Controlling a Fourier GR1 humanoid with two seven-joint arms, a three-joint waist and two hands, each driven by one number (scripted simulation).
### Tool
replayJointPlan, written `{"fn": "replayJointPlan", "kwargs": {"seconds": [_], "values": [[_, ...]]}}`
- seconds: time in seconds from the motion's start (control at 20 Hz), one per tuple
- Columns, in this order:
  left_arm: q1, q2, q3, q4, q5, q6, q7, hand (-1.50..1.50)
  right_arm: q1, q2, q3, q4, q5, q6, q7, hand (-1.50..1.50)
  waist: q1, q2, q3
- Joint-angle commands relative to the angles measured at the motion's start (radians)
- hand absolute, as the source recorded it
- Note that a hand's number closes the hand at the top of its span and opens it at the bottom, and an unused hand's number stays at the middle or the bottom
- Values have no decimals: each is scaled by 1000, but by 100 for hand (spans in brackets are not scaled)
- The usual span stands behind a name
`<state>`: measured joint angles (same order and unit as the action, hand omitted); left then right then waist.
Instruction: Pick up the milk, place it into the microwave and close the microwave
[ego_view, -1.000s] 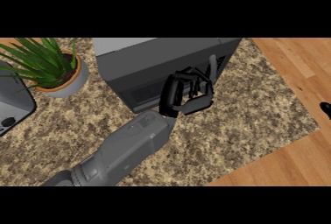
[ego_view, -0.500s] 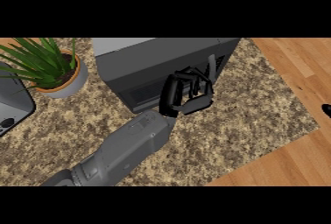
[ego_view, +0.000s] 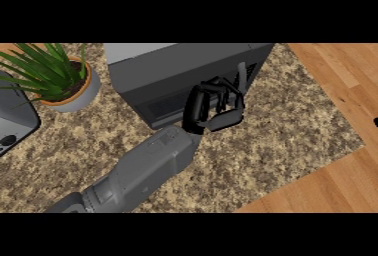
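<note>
Microwave (ego_view: 184, 70) dark boxy, robot hand (ego_view: 214, 107) at door, speckled granite counter (ego_view: 295, 130)

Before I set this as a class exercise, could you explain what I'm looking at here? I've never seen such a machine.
This is a single view from the head of a humanoid robot, looking steeply down at a speckled brown stone counter. The grey forearm rising from the lower left ends in the robot's black left hand, which is up against the front of a dark grey box-shaped microwave. I cannot tell whether the hand holds anything, and no milk shows. A tiny dark sliver at the right edge is probably the right hand. To the left stand a spiky green plant in an orange-rimmed pot and part of a grey appliance. The wooden floor lies beyond the counter.
</note>
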<state>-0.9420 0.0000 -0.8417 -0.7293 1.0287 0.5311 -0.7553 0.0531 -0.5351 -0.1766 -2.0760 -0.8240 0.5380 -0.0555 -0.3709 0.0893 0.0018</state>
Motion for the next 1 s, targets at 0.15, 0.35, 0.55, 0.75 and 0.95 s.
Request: {"fn": "replayJointPlan", "kwargs": {"seconds": [0.15,0.35,0.55,0.75,0.95], "values": [[-85,0,-36,133,-8,13,76,150,-12,-6,11,-8,-59,21,2,-150,-5,8,4],[-75,0,-47,161,14,47,108,150,-11,-26,11,-21,-82,42,10,-150,12,2,2],[-63,0,-55,178,38,64,122,150,-9,-41,-9,-23,-107,38,15,-150,38,-2,0],[-26,0,-60,200,65,100,123,150,6,-57,-32,-47,-109,29,25,-150,69,-12,-3],[-21,0,-59,195,103,76,131,150,35,-49,-41,-63,-127,17,26,-150,86,-14,-4]]}}
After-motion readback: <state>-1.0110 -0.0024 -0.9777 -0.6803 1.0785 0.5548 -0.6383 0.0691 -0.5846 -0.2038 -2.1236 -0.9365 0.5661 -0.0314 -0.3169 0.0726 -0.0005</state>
